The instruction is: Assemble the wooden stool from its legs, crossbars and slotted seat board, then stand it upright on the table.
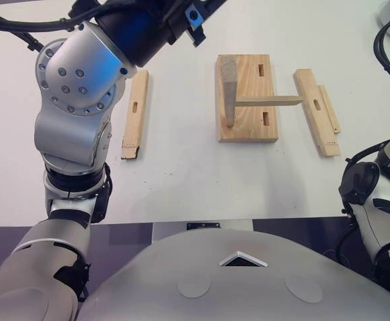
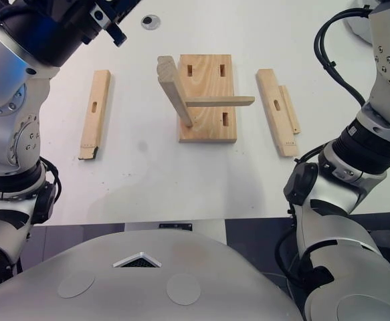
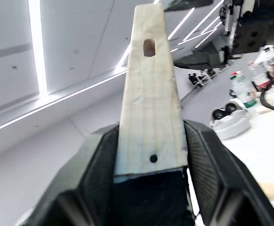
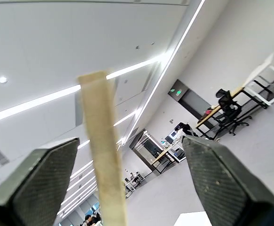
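On the white tabletop (image 1: 181,180) lies the slotted seat board (image 1: 253,127), flat, in the middle. One leg (image 1: 229,87) stands up on the left side of the board. A crossbar (image 1: 268,101) sticks out sideways from that leg and goes across the board. Its far end points at a second leg (image 1: 317,117), which lies flat just to the right of the board. A thin stick (image 1: 331,110) lies right beside that second leg, on its far side from the board. A third leg (image 1: 136,114) lies flat by itself, well to the left of the board.

The left claw (image 3: 151,136) is closed tight on a fourth leg (image 3: 148,94). This leg has a slot near its far end and points up at the ceiling lights.

The right claw (image 4: 129,141) is wide open. The fourth leg stands between its fingers (image 4: 212,174), closer to one of them. As far as I can see, it touches neither.
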